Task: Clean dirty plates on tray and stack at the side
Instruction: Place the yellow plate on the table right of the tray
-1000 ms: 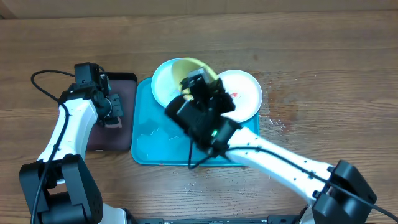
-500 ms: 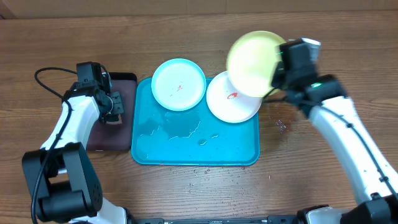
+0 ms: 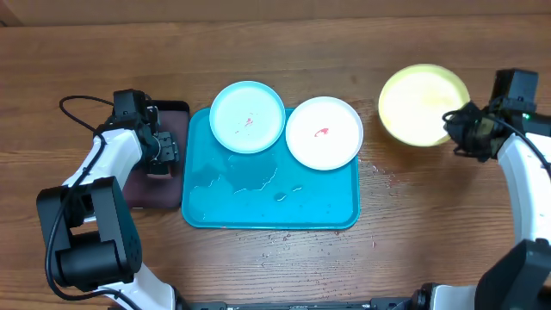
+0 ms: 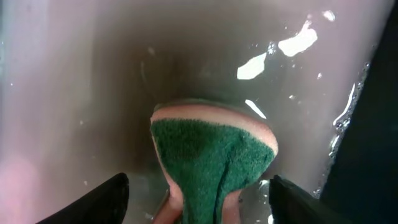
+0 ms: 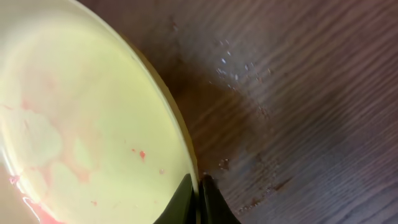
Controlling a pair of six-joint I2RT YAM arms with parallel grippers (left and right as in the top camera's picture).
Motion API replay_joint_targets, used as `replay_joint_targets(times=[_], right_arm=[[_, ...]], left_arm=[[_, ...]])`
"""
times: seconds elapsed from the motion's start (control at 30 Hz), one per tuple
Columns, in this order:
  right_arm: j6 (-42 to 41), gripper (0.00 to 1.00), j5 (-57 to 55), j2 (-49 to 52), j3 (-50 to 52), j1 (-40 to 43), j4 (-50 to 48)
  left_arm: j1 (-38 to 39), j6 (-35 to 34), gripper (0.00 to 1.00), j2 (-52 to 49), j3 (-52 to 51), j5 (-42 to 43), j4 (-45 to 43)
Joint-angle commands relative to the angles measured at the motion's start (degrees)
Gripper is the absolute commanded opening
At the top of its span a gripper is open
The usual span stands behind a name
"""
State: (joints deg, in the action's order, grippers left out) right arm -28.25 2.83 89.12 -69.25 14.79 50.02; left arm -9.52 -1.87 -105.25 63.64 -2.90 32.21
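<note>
My right gripper point(image 3: 462, 129) is shut on the rim of the yellow-green plate point(image 3: 422, 103), holding it over the wood to the right of the tray point(image 3: 271, 202). In the right wrist view the plate point(image 5: 81, 124) shows faint pink smears, and the gripper point(image 5: 198, 198) pinches its edge. On the tray's far side are a light blue plate point(image 3: 247, 117) and a white plate point(image 3: 324, 132), both with red smears. My left gripper point(image 3: 161, 155) is open. Its fingers point(image 4: 102, 199) stand apart from the green and pink sponge point(image 4: 214, 155) between them.
The sponge lies in a small dark tray point(image 3: 159, 191), wet inside point(image 4: 74, 93), left of the turquoise tray. Water pools on the turquoise tray's floor point(image 3: 250, 181). A black cable point(image 3: 77, 103) loops near the left arm. Droplets spot the wood point(image 5: 242, 65) beside the yellow-green plate.
My right arm has carried the yellow-green plate from over the tray out to the right. My left gripper has opened and let go of the sponge.
</note>
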Motion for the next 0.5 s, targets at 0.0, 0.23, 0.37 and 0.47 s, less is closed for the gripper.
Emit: replay_joint_targets(times=[0.0, 0.23, 0.37, 0.47], right_arm=[[0.9, 0.04, 2.2, 0.5, 3.4, 0.0, -0.7], [0.8, 0.04, 2.3, 0.5, 10.8, 0.0, -3.6], [0.8, 0.32, 2.7, 0.5, 11.8, 0.0, -4.7], [1.7, 0.48, 5.3, 0.5, 11.8, 0.0, -5.5]], left_arm=[[-0.2, 0.6, 0.73, -0.7, 0.1, -0.7, -1.1], [-0.2, 0.6, 0.68, -1.0, 0.1, 0.0, -5.0], [-0.2, 0.6, 0.61, -1.5, 0.1, 1.3, -5.9], [-0.2, 0.6, 0.56, -1.8, 0.1, 2.1, -6.2]])
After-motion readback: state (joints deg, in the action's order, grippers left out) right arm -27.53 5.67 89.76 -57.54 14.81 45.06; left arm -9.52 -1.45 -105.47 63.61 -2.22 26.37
